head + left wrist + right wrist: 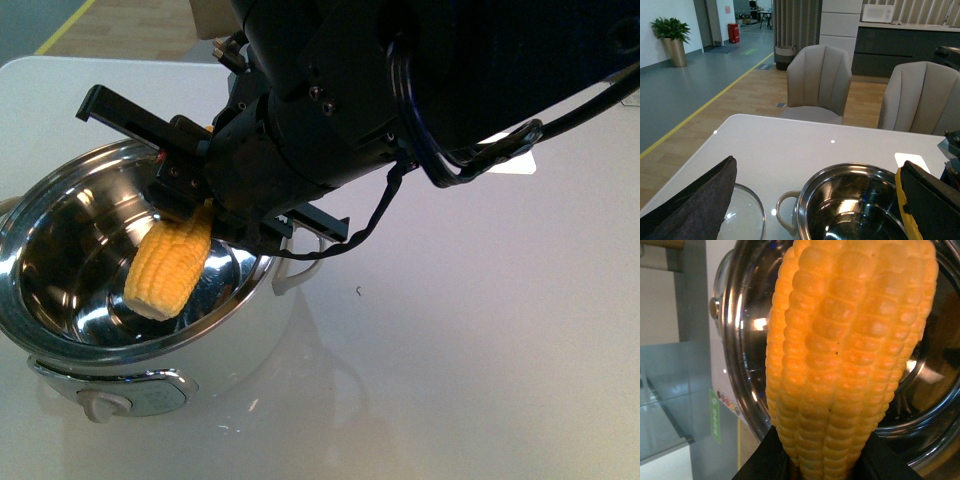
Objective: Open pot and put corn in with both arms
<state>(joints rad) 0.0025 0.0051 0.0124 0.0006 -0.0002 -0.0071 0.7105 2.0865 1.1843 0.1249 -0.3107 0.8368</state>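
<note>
Right arm: my black boxy right arm (400,70) slants down from the upper right, with a cable looped beside it.
Right claw: my black right gripper (185,205) points downward, fingers pinched on the top of a yellow corn cob (165,270).
Left claw: my black left gripper (817,167) has its dark padded fingers (695,200) spread wide apart.

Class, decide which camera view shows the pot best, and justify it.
The front view: the pot shows its steel bowl, one handle and front knob. The left wrist view shows only part of the rim and steel interior and a handle; the right wrist view, just rim and steel interior behind the corn.
</note>
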